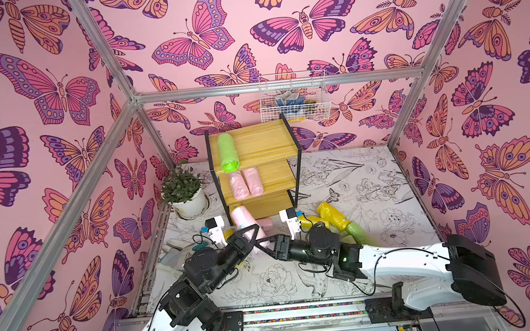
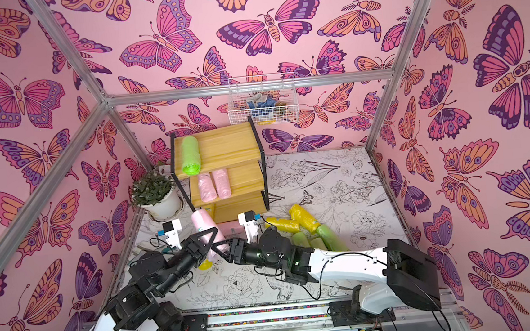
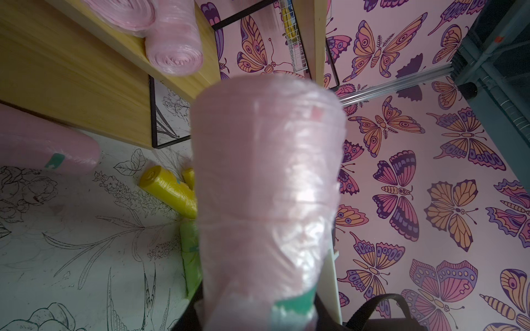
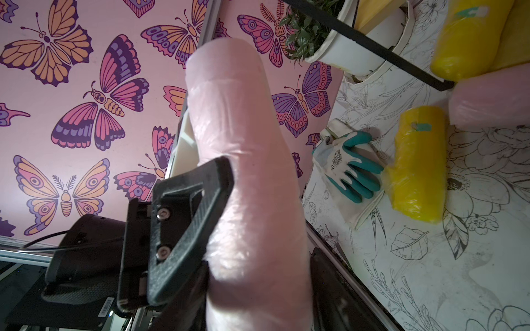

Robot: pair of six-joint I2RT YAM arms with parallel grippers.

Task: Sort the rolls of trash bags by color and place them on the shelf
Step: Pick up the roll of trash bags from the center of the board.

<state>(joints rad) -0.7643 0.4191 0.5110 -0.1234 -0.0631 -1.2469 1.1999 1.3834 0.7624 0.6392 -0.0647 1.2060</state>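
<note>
The left tool [image 1: 251, 235] was clamped tight on a pale pink, crinkly plastic roll of trash bags [image 1: 240, 215]. It held the roll clear of the white flower-printed desk [image 1: 339, 180], tilted up toward the three-tier wooden shelf with a thin black metal frame [image 1: 255, 144]. That aim made sense. Two matching pink rolls [image 1: 238, 186] lay side by side on the middle board, so this one probably belonged beside them, while a single lime green roll [image 1: 227, 153] had the top board. The right tool [image 1: 263, 245] sat at the held roll's lower end, its jaws apparently on either side. Whether it actually gripped could not be told; it was likely steadying the roll or taking it over. Yellow rolls [image 1: 332, 217] and green rolls [image 1: 359, 233] lay unsorted on the desk near the shelf.
</note>
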